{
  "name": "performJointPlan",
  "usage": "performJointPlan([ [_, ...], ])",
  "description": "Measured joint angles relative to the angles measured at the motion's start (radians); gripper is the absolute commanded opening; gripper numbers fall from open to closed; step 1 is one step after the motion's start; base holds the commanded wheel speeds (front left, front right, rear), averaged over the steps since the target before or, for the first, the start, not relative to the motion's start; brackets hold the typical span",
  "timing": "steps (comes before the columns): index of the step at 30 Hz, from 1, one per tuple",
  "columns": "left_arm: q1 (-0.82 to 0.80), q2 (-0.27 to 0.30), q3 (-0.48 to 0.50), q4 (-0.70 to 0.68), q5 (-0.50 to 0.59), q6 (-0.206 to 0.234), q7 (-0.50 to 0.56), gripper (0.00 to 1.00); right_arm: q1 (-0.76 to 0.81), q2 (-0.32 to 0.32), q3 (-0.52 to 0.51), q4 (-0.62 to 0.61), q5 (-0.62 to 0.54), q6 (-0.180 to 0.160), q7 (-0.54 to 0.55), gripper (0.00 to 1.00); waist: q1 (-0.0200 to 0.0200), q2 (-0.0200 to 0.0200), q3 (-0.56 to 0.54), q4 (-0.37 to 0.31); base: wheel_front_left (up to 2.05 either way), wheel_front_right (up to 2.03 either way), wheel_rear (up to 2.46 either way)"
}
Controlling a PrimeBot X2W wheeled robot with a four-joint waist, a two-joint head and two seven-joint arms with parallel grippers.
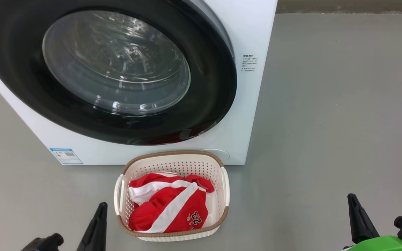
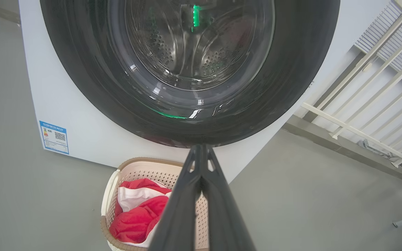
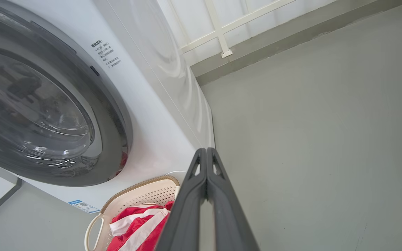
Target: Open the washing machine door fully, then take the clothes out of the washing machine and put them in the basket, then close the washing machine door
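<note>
Seen from the head, our left gripper (image 1: 98,223) and right gripper (image 1: 359,219), each with fingers pressed together and empty, flank one basket (image 1: 173,155). It holds one red-and-white heap of clothes (image 1: 166,205), nearer the left gripper. One washing machine (image 1: 257,35) stands just behind, its door (image 1: 218,90) shut. From our left wrist, the basket lies lower left of the fingertips. From our right wrist, likewise lower left.

I see a glossy black rim and clear shiny glass on the washing machine door (image 1: 113,66). The washing machine (image 1: 253,31) body is smooth white, its drum (image 2: 187,52) bright perforated metal. The basket (image 1: 173,166) is matt perforated plastic, the clothes (image 1: 159,209) soft cloth, the floor (image 1: 326,122) matt grey.
</note>
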Motion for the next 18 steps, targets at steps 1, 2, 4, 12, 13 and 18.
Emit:
performJointPlan([
  [1, 0.0, 0.0, 0.001, 0.0, -0.008, 0.0, 0.001, 0.0, 0.0, 0.0, 0.0, 0.0, 0.004, 0.0, 0.001, 0.0, -0.0001, 0.0, -0.001, -0.001, 0.0, 0.0, 0.0],
  [2, 0.0, 0.0, 0.002, 0.001, -0.016, 0.0, 0.004, 0.0, 0.0, 0.0, 0.0, 0.0, 0.01, 0.0, 0.004, 0.0, 0.0, 0.0, -0.001, -0.002, 0.0, 0.0, 0.0],
  [4, 0.0, 0.0, 0.004, 0.001, -0.039, 0.0, 0.012, 0.0, -0.001, 0.0, 0.0, -0.001, 0.042, 0.0, 0.009, 0.0, 0.0, 0.0, -0.002, -0.003, 0.0, 0.0, 0.0],
  [12, -0.002, -0.002, 0.012, 0.001, -0.118, 0.0, 0.03, 0.0, -0.004, 0.0, -0.001, -0.003, 0.118, 0.0, 0.033, 0.0, -0.0001, 0.0, -0.007, -0.01, 0.0, 0.0, 0.0],
  [13, -0.002, -0.002, 0.013, 0.001, -0.127, 0.0, 0.035, 0.0, -0.005, 0.0, -0.001, -0.004, 0.124, 0.0, 0.036, 0.0, -0.0001, 0.0, -0.007, -0.011, 0.0, 0.0, 0.0],
  [18, -0.002, -0.003, 0.017, 0.003, -0.175, 0.0, 0.046, 0.0, -0.009, 0.0, -0.001, -0.006, 0.176, 0.0, 0.05, 0.0, -0.0001, 0.0, -0.01, -0.016, 0.0, 0.0, 0.0],
])
